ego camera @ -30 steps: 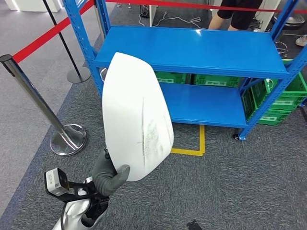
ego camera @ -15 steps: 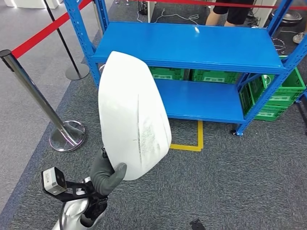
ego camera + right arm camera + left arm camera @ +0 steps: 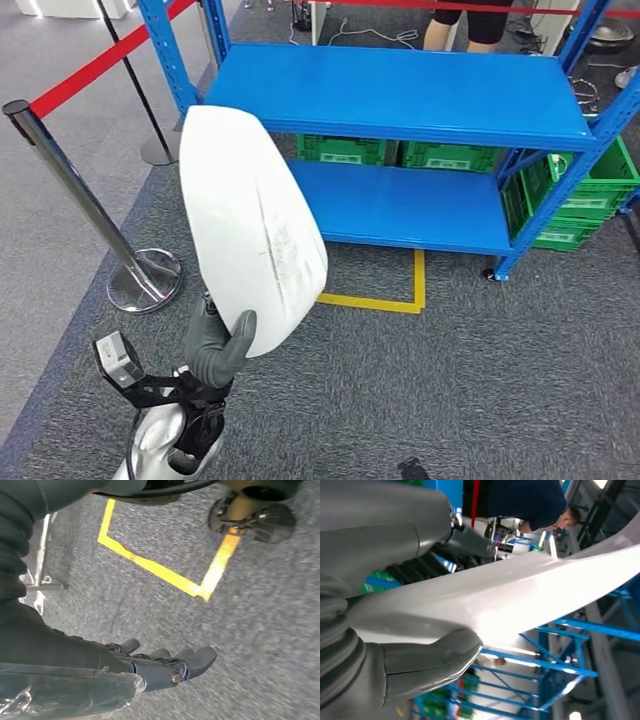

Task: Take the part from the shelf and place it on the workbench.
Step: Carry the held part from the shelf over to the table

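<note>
Whole head view shifted against the blue steel shelf unit [image 3: 407, 95] over the last second: more carpet between body and rack, top deck now running further toward the left of frame, so camera and body moving, not the rack; likely backing or turning away with the load, workbench nowhere to be seen yet. Shelf stage judged done, carry stage under way, placing still ahead. Large white moulded shell part, smooth and curved like a shallow shield [image 3: 245, 225], off the shelf unit and up in front of its left post, lower edge gripped by the left hand [image 3: 215, 345]; tilted further over toward the left than half a second ago, scuffed grey smear across its face now running on a slant. From the left wrist view, part [image 3: 516, 595] glossy, thin-walled, gently bowed, thick grey thumb beneath and smooth fingers above clamping its rim: a pinch on a slick edge, so slipping or swinging a fair risk while walking. Shelf unit: painted flat decks, perforated uprights, bare top deck, green slatted plastic crates [image 3: 343, 150] tucked behind the lower deck. Grey short-pile carpet, yellow tape corner [image 3: 411, 295] just before the unit's lower deck. Chrome stanchion post with round base [image 3: 140, 280] left of the unit, red belt attached. Right hand [image 3: 166, 665] hanging over the carpet near yellow tape, dark fingers extended and apart, grasping nothing. Person's legs behind the unit.
</note>
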Controlling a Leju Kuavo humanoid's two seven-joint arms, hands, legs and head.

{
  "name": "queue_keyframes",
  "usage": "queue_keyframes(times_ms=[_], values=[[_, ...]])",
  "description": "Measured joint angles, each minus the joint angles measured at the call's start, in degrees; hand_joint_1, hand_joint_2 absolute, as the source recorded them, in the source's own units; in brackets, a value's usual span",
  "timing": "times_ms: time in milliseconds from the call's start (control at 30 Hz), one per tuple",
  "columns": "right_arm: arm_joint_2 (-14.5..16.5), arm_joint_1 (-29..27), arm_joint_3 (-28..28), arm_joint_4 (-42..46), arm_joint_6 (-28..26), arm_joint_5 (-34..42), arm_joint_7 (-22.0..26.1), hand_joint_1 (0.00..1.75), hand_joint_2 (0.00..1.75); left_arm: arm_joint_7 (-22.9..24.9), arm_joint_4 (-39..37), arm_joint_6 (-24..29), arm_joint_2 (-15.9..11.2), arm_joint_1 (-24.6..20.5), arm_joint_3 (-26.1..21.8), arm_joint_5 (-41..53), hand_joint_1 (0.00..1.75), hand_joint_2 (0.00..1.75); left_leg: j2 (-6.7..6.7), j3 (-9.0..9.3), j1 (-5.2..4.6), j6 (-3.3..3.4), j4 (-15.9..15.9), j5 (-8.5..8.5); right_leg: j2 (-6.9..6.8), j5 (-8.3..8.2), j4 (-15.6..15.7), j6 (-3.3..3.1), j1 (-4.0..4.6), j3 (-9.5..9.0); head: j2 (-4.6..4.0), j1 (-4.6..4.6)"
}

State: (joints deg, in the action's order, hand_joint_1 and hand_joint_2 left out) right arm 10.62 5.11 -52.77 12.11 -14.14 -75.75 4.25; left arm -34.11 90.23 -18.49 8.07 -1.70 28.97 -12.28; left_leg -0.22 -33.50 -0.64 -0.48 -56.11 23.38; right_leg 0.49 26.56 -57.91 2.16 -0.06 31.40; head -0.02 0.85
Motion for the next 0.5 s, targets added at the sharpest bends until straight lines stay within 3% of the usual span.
queue_keyframes(times_ms=[67,100,200,233,267,333,400,467,500], values=[[0.00,-0.23,-0.06,0.00,0.33,-0.36,0.01,0.00,1.75,-1.22,0.00,0.74,-0.14,-0.07,0.05,2.28,1.64,1.75,0.01,-0.49,0.07,-0.60,-0.61,0.51,0.02,-0.35,-0.09,-0.71,-0.11,0.37,0.00,-0.05],[0.00,-0.22,-0.08,0.00,0.33,-0.46,-0.19,0.00,1.75,-2.04,0.00,1.19,-0.22,-0.16,0.09,3.37,1.64,1.75,0.03,-1.21,0.12,-0.92,-2.17,1.67,0.08,-0.53,-0.04,-1.06,-0.21,0.48,0.00,-0.18],[0.00,-0.08,-0.24,0.00,-0.56,-0.13,-1.85,0.00,1.75,-4.24,0.00,2.45,-0.29,-0.34,0.16,5.31,1.64,1.75,0.08,-5.77,0.29,-1.64,-12.35,7.08,0.42,-0.88,0.00,-1.63,-0.25,0.84,0.00,-0.49],[-0.01,-0.10,-0.39,0.00,-0.99,0.10,-2.44,0.00,1.75,-4.56,0.00,2.69,-0.30,-0.33,0.16,5.51,1.64,1.75,0.08,-7.01,0.31,-1.67,-15.08,7.95,0.60,-0.96,-0.01,-1.69,-0.22,0.96,0.00,-0.49],[-0.02,-0.13,-0.59,0.00,-1.33,0.29,-2.84,0.00,1.75,-4.66,0.00,2.86,-0.30,-0.31,0.16,5.60,1.64,1.75,0.07,-7.42,0.31,-1.60,-16.04,7.76,0.91,-1.04,-0.02,-1.71,-0.19,1.09,0.00,-0.48],[-0.04,-0.11,-0.94,0.00,-1.61,0.49,-3.22,0.00,1.75,-4.65,0.03,3.04,-0.28,-0.30,0.16,5.47,1.64,1.75,-0.30,-5.26,0.31,-1.19,-12.22,4.77,1.88,-1.25,-0.03,-1.60,-0.13,1.25,0.00,-0.48],[-0.03,0.02,-1.15,0.00,-1.62,0.57,-3.30,0.00,1.75,-4.64,0.15,3.07,-0.22,-0.31,0.17,5.18,1.64,1.75,-2.27,-1.18,0.46,-0.56,-4.91,1.71,3.02,-1.43,-0.15,-1.30,-0.07,1.48,0.00,-0.47],[-0.02,0.18,-1.29,0.00,-1.56,0.65,-3.29,0.00,1.75,-4.63,0.28,3.00,-0.14,-0.30,0.20,4.97,1.64,1.75,-3.71,0.85,0.57,-0.22,-0.87,1.21,4.09,-1.74,-0.31,-0.72,-0.10,2.12,0.00,-0.44],[-0.02,0.18,-1.34,0.00,-1.54,0.68,-3.28,0.00,1.75,-4.61,0.31,2.96,-0.10,-0.29,0.21,4.90,1.64,1.75,-3.45,0.97,0.57,-0.09,-0.38,1.42,4.61,-1.93,-0.30,-0.37,-0.16,2.45,0.00,-0.44]])
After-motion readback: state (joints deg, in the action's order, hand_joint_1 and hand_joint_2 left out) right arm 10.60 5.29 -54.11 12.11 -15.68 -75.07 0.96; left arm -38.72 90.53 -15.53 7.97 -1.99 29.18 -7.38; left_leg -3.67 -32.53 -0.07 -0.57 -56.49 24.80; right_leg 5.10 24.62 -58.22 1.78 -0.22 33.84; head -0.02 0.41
